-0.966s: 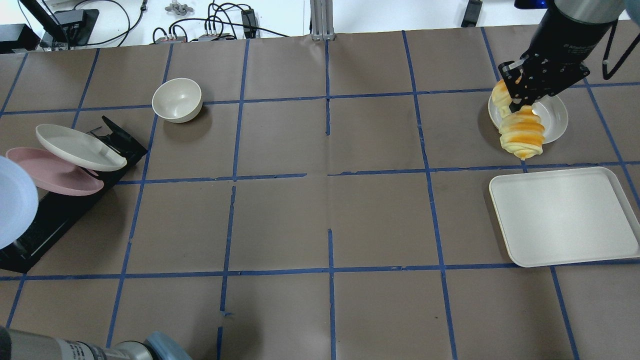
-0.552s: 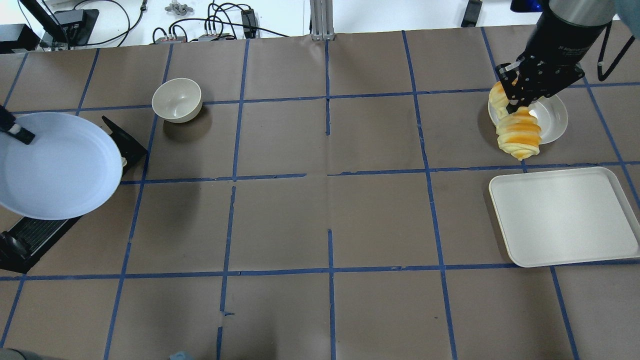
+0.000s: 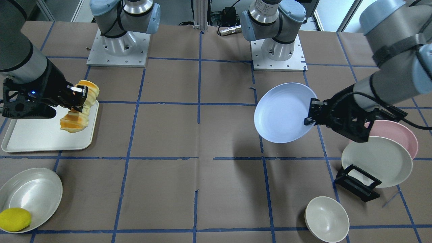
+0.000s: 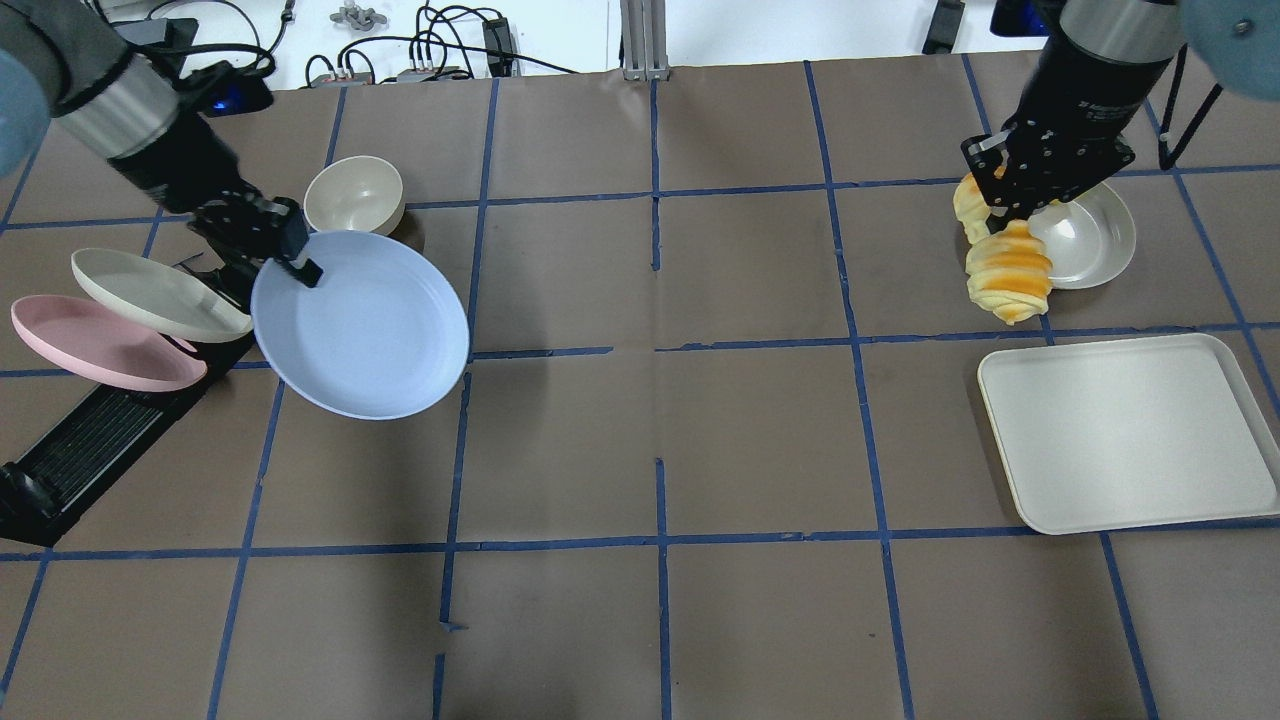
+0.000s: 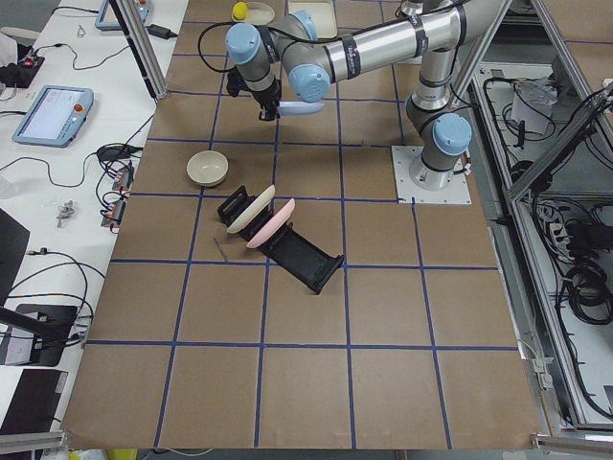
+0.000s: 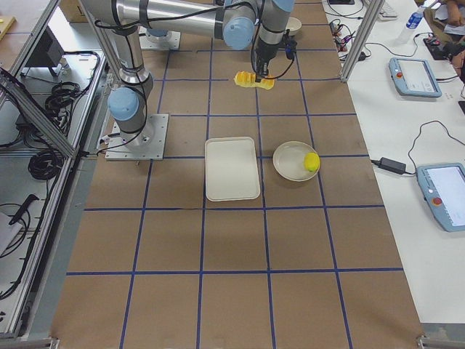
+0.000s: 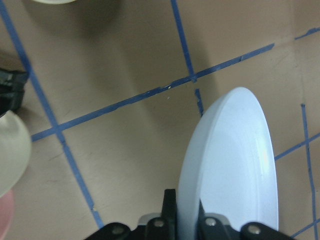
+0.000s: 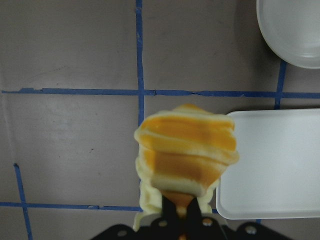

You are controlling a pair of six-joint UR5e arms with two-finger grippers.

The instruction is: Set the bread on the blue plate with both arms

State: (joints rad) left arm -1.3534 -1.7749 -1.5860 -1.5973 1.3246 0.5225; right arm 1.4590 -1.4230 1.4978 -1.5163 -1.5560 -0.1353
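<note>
I've got the brown paper counter w/ blue tape grid (image 4: 660, 430) in view. The round pale lavender-blue matte plate (image 4: 360, 330) is up off it on the L side, w/ the L claw (image 4: 298, 262) pinching its rim. The ridged golden-orange loaf of bread (image 4: 1005, 270) hangs far R, w/ the R claw (image 4: 1012, 212) clamped on it, near the white rectangular tray (image 4: 1130, 430).

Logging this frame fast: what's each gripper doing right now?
Left gripper: shut on the blue plate, held above the table.
Right gripper: shut on the bread, held in the air.
</note>
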